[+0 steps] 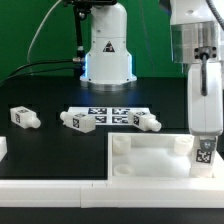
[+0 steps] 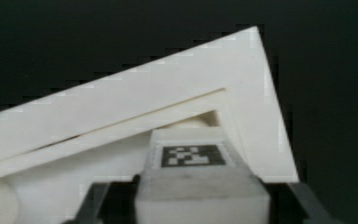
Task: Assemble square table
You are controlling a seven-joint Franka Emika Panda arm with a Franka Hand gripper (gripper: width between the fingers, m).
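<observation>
- 1 leg [image 1: 203, 155]: gripped upright between the closed fingers [image 1: 196, 110], tag outward.
- Square top [image 1: 150, 160]: gripped leg at its corner, exterior view's right.
- 3 loose legs [image 1: 78, 121]: lying on worktop [image 1: 40, 150].

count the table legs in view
4. One leg lies at the exterior view's far left, one at the marker board's left end, one at its right end, and one upright in the gripper at the square top's corner. None seems hidden.

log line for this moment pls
step: leg placement | claw: shut on leg | leg at table top corner | loose legs: three
</observation>
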